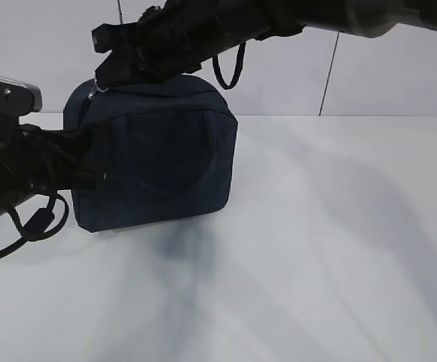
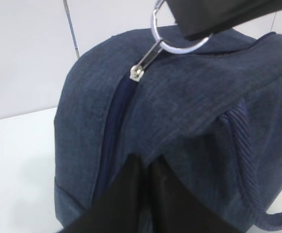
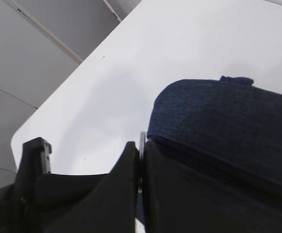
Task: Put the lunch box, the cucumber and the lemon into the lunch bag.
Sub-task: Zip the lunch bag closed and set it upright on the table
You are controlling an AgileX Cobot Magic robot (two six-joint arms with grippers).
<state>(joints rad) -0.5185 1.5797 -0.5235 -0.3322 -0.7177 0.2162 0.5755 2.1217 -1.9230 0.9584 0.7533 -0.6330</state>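
Observation:
The dark navy lunch bag (image 1: 158,158) stands upright on the white table, its zipper closed as far as I can see. My right gripper (image 1: 102,79) reaches across to the bag's top left corner and is shut on the silver ring pull (image 2: 180,50), the ring's edge (image 3: 142,141) showing between the fingers of this gripper (image 3: 142,145). The zipper slider (image 2: 137,73) sits at the top of the bag's side. My left gripper (image 2: 148,162) is shut, pinching the bag's fabric about halfway up its left side (image 1: 94,177). The lunch box, the cucumber and the lemon are out of view.
The white table (image 1: 331,241) stretches to the right and in front of the bag. A pale wall with a vertical seam (image 1: 329,72) runs behind it. The table's rounded corner (image 3: 19,138) shows in the right wrist view.

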